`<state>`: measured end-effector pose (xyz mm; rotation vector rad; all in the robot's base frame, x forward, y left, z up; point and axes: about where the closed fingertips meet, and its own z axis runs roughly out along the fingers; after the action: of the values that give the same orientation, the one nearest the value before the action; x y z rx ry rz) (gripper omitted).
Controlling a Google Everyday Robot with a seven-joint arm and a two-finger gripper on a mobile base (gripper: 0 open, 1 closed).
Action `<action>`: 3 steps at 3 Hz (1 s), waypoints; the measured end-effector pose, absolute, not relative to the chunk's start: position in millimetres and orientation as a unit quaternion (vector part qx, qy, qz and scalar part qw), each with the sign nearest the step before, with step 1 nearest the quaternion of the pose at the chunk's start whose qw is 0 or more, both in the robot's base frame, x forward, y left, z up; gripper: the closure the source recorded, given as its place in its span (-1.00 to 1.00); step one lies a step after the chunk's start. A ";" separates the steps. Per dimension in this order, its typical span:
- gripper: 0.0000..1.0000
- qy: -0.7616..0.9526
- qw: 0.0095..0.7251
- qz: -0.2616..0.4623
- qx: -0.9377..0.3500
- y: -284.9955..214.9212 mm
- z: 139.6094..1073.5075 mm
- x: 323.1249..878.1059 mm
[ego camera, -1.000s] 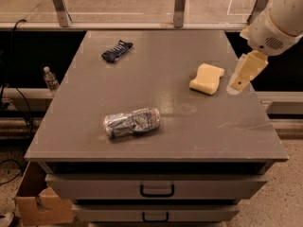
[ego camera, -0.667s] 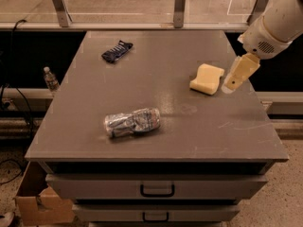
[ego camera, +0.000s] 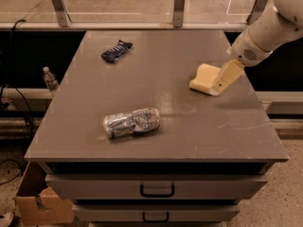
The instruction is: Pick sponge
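Camera view, end effector point(ego camera: 220, 83) overlapping sponge point(ego camera: 202, 78), near table point(ego camera: 199, 136) edge

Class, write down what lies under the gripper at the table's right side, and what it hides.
The gripper overlaps the pale yellow sponge on the grey table. The sponge's left part shows; its right edge is covered.

The sponge point(ego camera: 203, 78) is a pale yellow, thick foam block lying flat on the grey table point(ego camera: 156, 65), on its right side and somewhat toward the far edge. Its top face shows, with a rounded far corner and a shaded near wall. Its right end is hidden behind the cream gripper point(ego camera: 220, 84), which slants down at that edge; whether they touch cannot be told
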<state>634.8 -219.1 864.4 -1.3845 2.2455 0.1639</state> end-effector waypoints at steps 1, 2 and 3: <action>-1.00 0.820 0.230 0.081 -0.518 -202.3 844.1 637.6; -0.66 0.815 0.214 0.096 -0.530 -185.8 830.0 638.7; -0.21 0.810 0.208 0.103 -0.539 -173.2 829.0 641.3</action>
<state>641.3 -173.2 829.0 -1.5003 2.2529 0.2871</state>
